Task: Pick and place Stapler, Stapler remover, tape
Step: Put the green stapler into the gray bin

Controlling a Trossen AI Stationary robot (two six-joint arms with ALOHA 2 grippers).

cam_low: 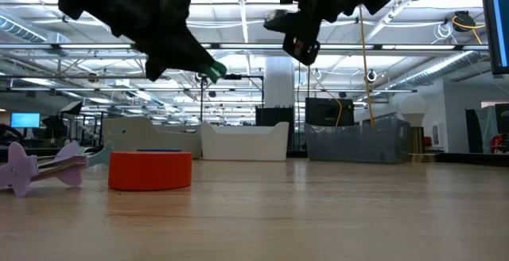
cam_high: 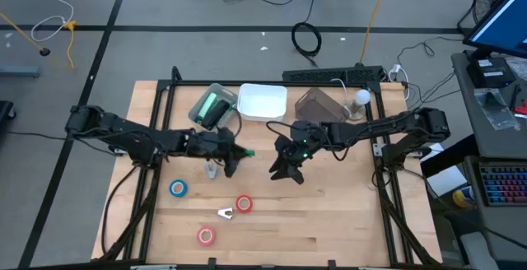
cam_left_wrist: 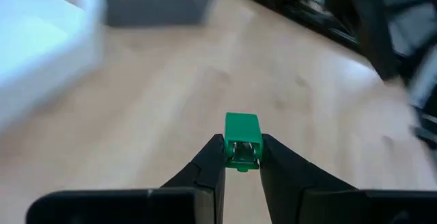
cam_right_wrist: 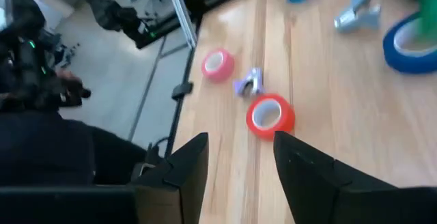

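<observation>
left gripper (cam_left_wrist: 240,157): clamped on a small green stapler (cam_left_wrist: 242,138), up off the table (cam_high: 346,221)
right gripper (cam_right_wrist: 240,157): spread apart, nothing in it, mid-table
tape (cam_high: 244,204): red roll out front, stapler remover (cam_high: 225,213) just beside

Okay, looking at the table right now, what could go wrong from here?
1. The left gripper pinches a small green piece by its end only, high above the table; it could slip out and drop.
2. The right gripper hangs open and empty close beside the left one in mid-table; the arms might collide if either swings inward.
3. The purple staple remover lies right against the red tape roll, so grabbing one may knock the other.
</observation>
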